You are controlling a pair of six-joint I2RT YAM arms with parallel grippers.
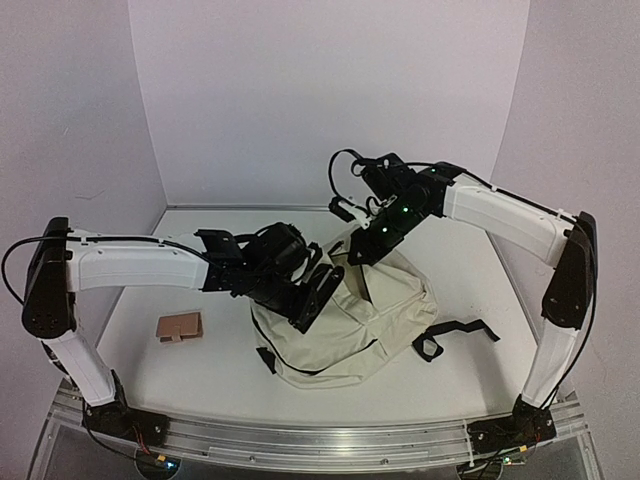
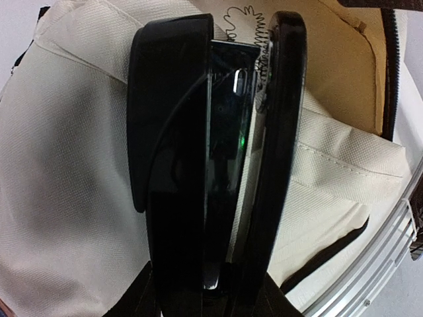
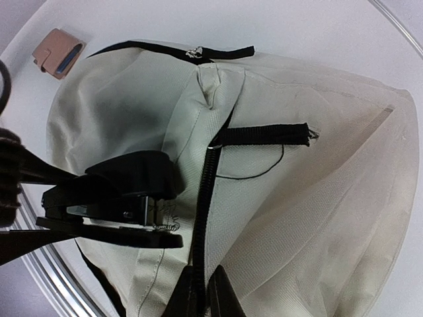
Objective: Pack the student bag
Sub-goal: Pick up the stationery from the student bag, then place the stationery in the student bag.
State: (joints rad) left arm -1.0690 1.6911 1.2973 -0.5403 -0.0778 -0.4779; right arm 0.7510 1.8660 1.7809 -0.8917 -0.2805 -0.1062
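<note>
My right tool (image 3: 201, 290) pinches the limp student bag (image 3: 297, 198) by its zipper edge (firmest hold on soft cloth), left tool (image 1: 308, 300) clamping a stapler (image 3: 112, 198).

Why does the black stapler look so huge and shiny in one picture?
Left wrist view: the stapler sits right at the lens, so it fills the frame and shows white glare streaks. Right wrist view: the wide lens bends the rail into a curve. Top view: even light, with only soft shadows by the bag.
</note>
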